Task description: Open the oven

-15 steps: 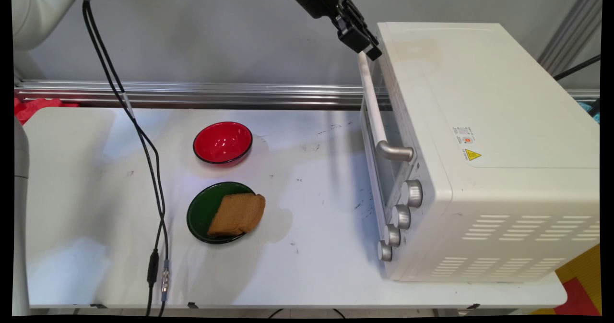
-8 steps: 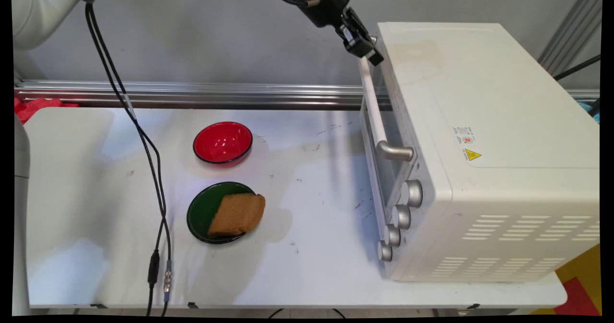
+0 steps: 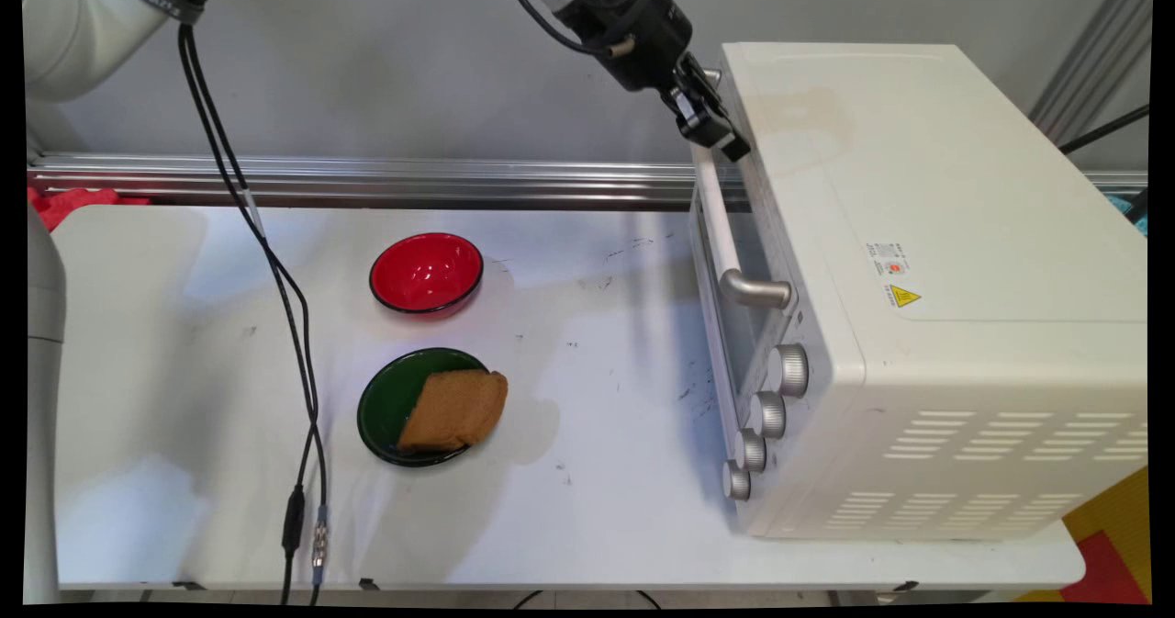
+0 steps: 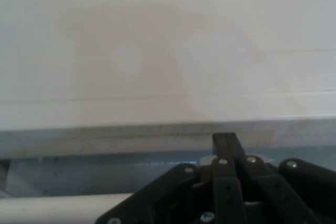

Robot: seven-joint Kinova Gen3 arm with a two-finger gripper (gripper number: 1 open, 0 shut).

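- The black gripper (image 3: 721, 136) has dropped from the top edge of the main view over the past second. It now sits at the far upper corner of the cream toaster oven (image 3: 918, 232), right at the far end of the white door handle (image 3: 721, 223).
- Nothing else has shifted. The oven door remains closed, and the oven stands on the right side of the white table (image 3: 597, 508) with its silver knobs (image 3: 788, 369) facing left.
- The red bowl (image 3: 426, 272) sits empty near the table's middle. The green plate (image 3: 386, 398) lies just in front of it, with the slice of brown bread (image 3: 456, 409) resting across its right rim. Both are well apart from the gripper.
- The pincer is closed, but whether it touches or grips the handle cannot be told. In the main view it overlaps the handle's end and the oven's edge.
- The hand view shows only the gripper's (image 4: 226, 145) black linkage against the oven's pale, stained top, with a strip of handle at the bottom left.
- Black cables (image 3: 275, 278) hang down over the table's left side.
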